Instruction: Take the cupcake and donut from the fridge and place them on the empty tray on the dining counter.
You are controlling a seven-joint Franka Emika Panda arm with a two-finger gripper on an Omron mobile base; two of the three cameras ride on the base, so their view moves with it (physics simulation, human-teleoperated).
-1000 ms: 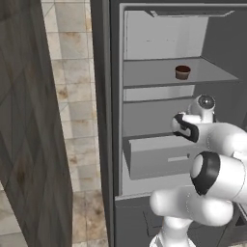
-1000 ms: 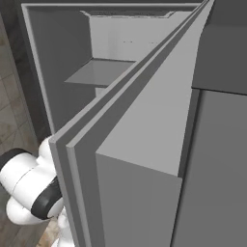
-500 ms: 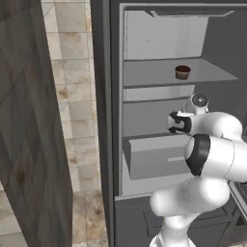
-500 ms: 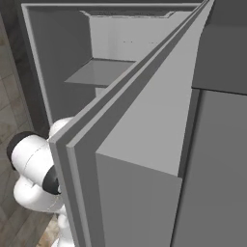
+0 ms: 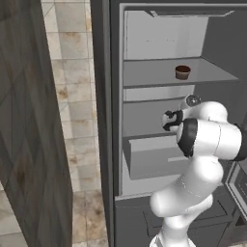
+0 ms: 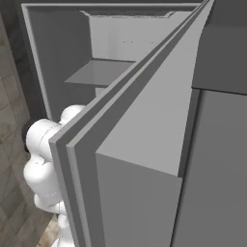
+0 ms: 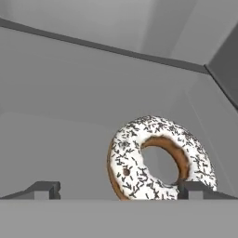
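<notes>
Currently the hand (image 7: 118, 189), fully open and empty, faces the donut (image 7: 160, 158) on the fridge (image 5: 144, 96) shelf; likely light, soft and crushable, so grip gently across the ring's outer edges

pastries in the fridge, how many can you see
2: a dark brown cupcake on the upper shelf, and a white-iced speckled ring donut right before the open gripper. Others may be hidden.
</notes>
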